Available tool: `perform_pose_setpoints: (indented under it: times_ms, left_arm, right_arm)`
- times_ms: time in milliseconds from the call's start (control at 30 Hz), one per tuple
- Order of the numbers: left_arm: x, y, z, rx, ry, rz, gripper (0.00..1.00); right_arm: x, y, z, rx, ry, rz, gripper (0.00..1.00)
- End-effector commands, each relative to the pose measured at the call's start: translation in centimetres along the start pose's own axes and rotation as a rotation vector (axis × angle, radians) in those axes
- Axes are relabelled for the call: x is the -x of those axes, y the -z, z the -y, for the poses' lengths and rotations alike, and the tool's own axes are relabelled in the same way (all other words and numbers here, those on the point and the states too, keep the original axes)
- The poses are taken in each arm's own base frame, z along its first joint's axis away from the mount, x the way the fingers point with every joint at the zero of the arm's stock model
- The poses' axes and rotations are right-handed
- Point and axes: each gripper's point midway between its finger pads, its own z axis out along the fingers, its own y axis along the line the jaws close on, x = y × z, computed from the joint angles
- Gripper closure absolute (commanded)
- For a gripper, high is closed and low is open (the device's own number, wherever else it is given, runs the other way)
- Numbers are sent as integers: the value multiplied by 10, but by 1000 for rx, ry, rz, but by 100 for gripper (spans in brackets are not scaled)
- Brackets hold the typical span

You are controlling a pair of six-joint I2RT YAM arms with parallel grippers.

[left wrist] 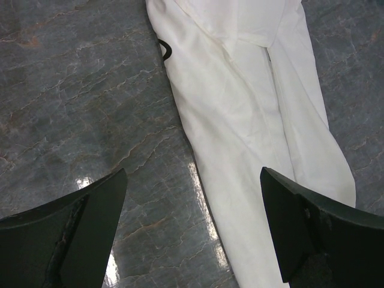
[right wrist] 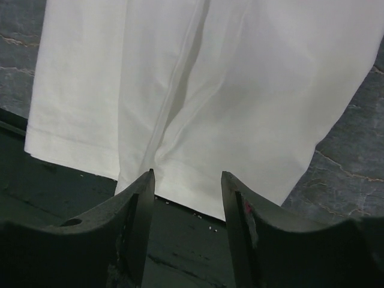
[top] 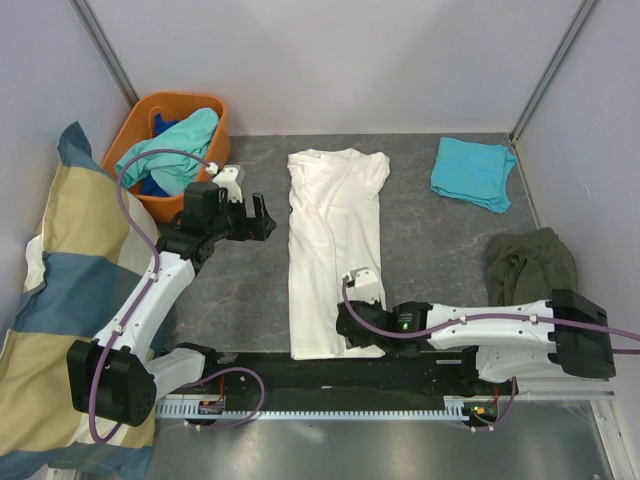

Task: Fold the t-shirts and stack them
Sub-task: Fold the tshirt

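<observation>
A cream-white t-shirt (top: 330,240) lies as a long folded strip down the table's middle, sleeves tucked in; it also shows in the left wrist view (left wrist: 252,120) and the right wrist view (right wrist: 204,90). A turquoise t-shirt (top: 473,172) lies folded at the back right. A mint-green t-shirt (top: 175,150) over a blue one sits in the orange basket (top: 140,115). My left gripper (top: 258,216) is open and empty, left of the white shirt's upper part. My right gripper (top: 345,328) is open and empty at the shirt's bottom hem (right wrist: 192,198).
An olive-green garment (top: 528,262) lies crumpled at the right. A big yellow-and-blue striped pillow (top: 50,300) leans along the left wall. The black base rail (top: 330,370) runs under the shirt's hem at the near edge.
</observation>
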Motion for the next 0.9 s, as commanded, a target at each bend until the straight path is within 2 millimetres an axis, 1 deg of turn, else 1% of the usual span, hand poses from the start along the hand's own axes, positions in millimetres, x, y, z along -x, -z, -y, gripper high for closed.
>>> perform_pose_setpoints:
  times_ms: [0,100,333,600,867]
  left_arm:
    - [14,4,12,-51,13,54,0]
    - [13,5,13,-54,12,55,0]
    - [9,7,12,-52,6,55,0]
    - [8,7,11,-49,7,53,0]
    - [5,6,10,-47,4,46,0]
  right_arm:
    - [1,-4,-4,-60,-16,31,44]
    - [-3,-9,-5,-78,-6,27,46]
    - [-4,-18,-6,-101,3,33,46]
    - [-4,-27,-20,-87,18,24,47]
    - [-11,-33,-23,-84,31,-5,47]
